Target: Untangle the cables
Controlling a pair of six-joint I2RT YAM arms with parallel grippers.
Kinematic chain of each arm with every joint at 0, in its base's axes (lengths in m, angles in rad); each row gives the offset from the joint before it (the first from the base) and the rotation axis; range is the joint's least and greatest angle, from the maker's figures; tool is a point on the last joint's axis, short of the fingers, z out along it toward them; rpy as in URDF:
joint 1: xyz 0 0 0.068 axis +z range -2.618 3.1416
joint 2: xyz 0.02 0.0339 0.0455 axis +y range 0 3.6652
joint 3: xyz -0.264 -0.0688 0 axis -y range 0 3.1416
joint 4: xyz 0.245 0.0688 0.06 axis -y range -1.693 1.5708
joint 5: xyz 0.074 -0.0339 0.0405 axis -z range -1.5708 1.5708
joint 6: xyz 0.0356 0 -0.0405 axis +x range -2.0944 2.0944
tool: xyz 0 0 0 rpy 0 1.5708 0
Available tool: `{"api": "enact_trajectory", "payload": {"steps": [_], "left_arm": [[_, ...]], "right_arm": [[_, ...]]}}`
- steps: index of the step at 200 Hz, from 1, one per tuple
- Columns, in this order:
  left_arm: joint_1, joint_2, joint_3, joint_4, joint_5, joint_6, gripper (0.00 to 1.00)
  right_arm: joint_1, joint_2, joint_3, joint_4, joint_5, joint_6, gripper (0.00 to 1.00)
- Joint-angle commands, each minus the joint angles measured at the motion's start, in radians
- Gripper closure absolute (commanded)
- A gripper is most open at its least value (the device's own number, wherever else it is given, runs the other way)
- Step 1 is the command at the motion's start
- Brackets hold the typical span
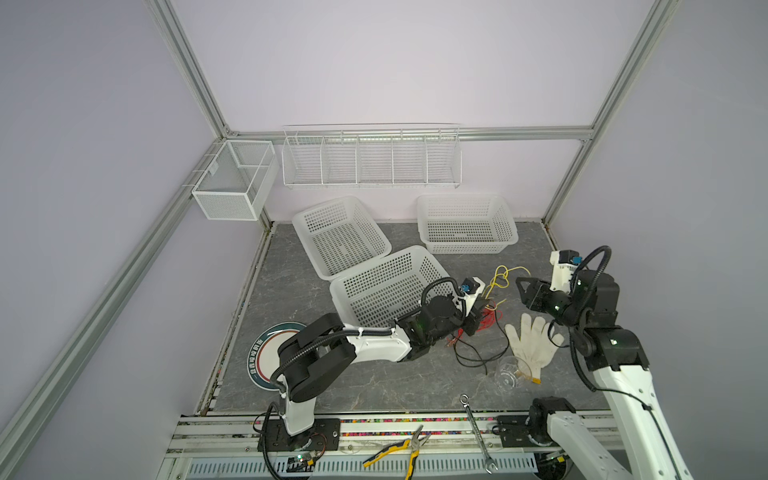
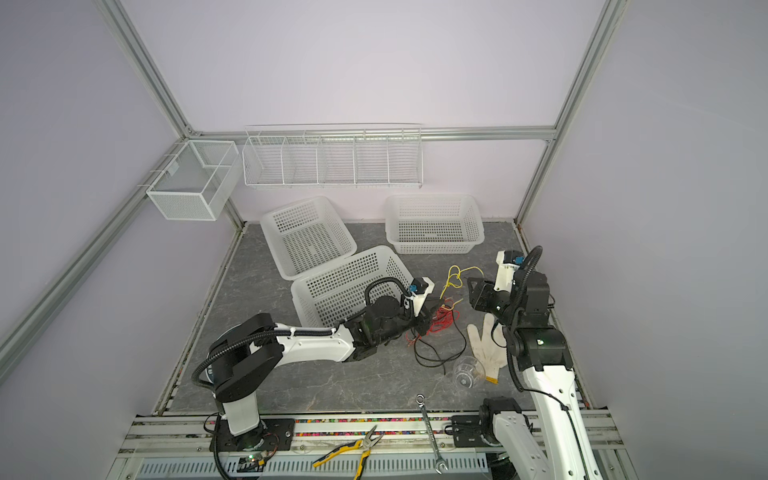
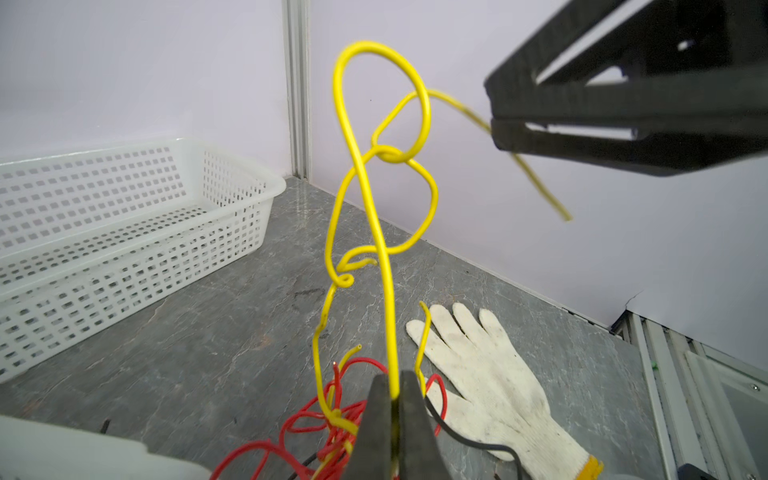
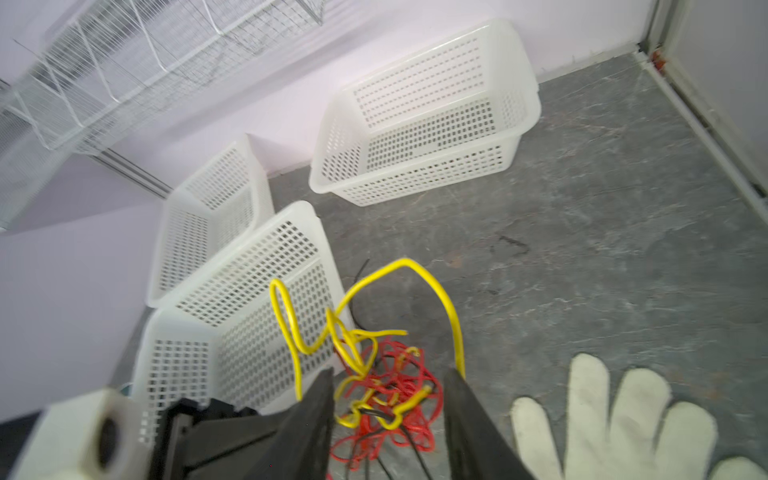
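**Counting the things around a three-colour knot**

Three white baskets are counted on the grey table (image 1: 374, 382): a back left basket (image 1: 341, 237), a back right basket (image 1: 466, 226) and a near basket (image 1: 386, 286), which is tilted against the back left one. One white glove (image 1: 532, 340) and one clear glass (image 1: 507, 374) are seen on the table. One pair of pliers (image 1: 399, 451) and one wrench (image 1: 476, 428) are seen at the front edge.

The cables (image 4: 386, 395) are found between the two grippers, just right of the near basket and near the glove. Three colours are made out, but the strands of each cannot be counted inside the knot. The red cable (image 2: 441, 322) is bunched in a tight heap on the table. The black cable (image 3: 478, 444) is threaded through it and trails in a loose loop toward the glass. The yellow cable (image 3: 432, 195) stands above the heap in stiff loops, twisted on itself at two points.

The left gripper (image 3: 392, 386) is clamped on the yellow cable just above the heap. The jaws of the right gripper (image 4: 388, 374) are seen apart in its wrist view, with a yellow strand running up to one finger.
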Motion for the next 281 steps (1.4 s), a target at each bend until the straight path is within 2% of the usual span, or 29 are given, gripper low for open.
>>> {"api": "enact_trajectory", "payload": {"steps": [1,25,40,79,104,137,220,232,260,281], "left_arm": [[0.027,-0.066,-0.021,0.105,0.016,-0.064,1.00],[0.041,-0.088,-0.031,0.110,0.056,-0.082,1.00],[0.042,-0.095,-0.028,0.102,0.082,-0.079,1.00],[0.043,-0.104,-0.023,0.075,0.144,-0.073,1.00],[0.045,-0.108,-0.023,0.054,0.166,-0.069,1.00],[0.045,-0.107,-0.016,0.031,0.193,-0.065,1.00],[0.045,-0.089,0.037,-0.060,0.243,-0.068,1.00],[0.045,-0.084,0.043,-0.068,0.249,-0.070,1.00],[0.045,-0.076,0.049,-0.078,0.249,-0.071,1.00],[0.045,-0.070,0.057,-0.091,0.253,-0.071,1.00]], "right_arm": [[0.002,-0.013,-0.035,-0.043,0.108,-0.002,0.42],[-0.004,-0.016,-0.086,-0.053,0.148,-0.016,0.38],[-0.013,-0.022,-0.116,-0.044,0.124,-0.032,0.37],[-0.022,-0.098,-0.260,0.139,-0.129,-0.047,0.30],[-0.022,-0.157,-0.327,0.265,-0.229,-0.040,0.25],[-0.020,-0.204,-0.340,0.345,-0.269,-0.045,0.21],[0.003,-0.186,-0.297,0.474,-0.374,-0.070,0.20],[0.005,-0.184,-0.295,0.484,-0.359,-0.070,0.22],[0.009,-0.158,-0.285,0.523,-0.357,-0.053,0.36],[0.014,-0.129,-0.278,0.558,-0.362,-0.044,0.42]]}}
